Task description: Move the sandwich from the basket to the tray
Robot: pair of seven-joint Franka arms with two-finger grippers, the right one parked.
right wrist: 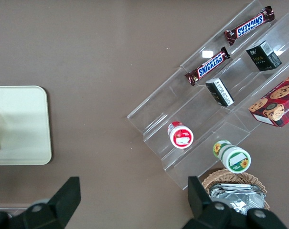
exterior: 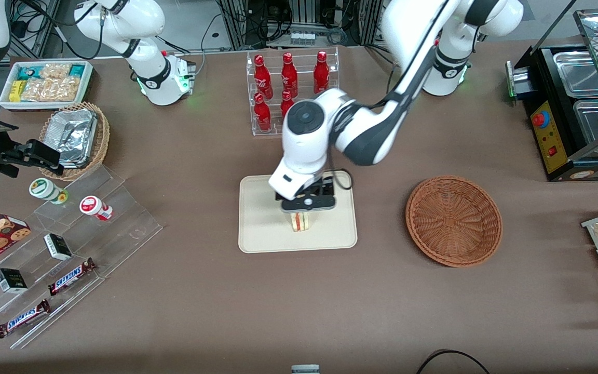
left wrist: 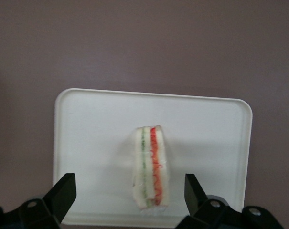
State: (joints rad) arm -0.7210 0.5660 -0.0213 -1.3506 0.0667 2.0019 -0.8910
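Brown cloth table (exterior: 200,291); sandwich (left wrist: 151,167) on tray (left wrist: 87,124), end effector (left wrist: 130,198) open above

1 sandwich (exterior: 302,222) | 1 tray (exterior: 257,228) | 2 baskets (exterior: 453,220) | 6 red bottles (exterior: 289,74) | 2 snickers bars (exterior: 71,276)

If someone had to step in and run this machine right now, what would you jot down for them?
Pincer: open, hovering well above the tray, its fingers spread and clear of the sandwich.
Sandwich: standing on its edge on the tray, near the middle.
Basket: empty, beside the tray toward the working arm's end of the table.
Done: the sandwich is out of the basket and released on the tray.
Left: probably only lifting the arm clear.
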